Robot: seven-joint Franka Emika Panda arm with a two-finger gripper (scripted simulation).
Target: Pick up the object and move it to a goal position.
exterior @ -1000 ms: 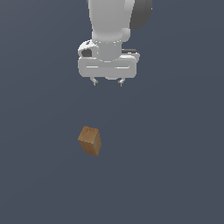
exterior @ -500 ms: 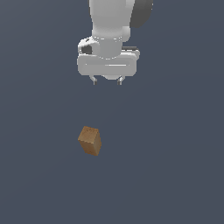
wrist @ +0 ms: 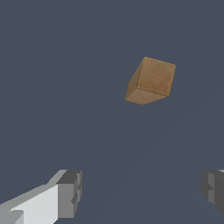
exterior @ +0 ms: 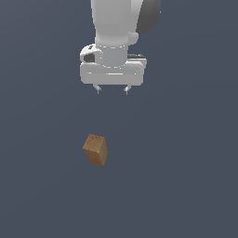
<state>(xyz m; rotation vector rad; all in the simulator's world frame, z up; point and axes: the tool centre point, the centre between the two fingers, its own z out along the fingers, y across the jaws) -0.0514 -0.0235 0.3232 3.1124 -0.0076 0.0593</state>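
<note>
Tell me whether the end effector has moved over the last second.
Yes. The end effector has shifted slightly toward the exterior view's left, judged against the stationary wooden block.

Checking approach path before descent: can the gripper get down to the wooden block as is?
Probably yes. The gripper hangs open above the wooden block, nothing lies between them, and the block sits alone on the surface, though offset from the fingers.
</note>
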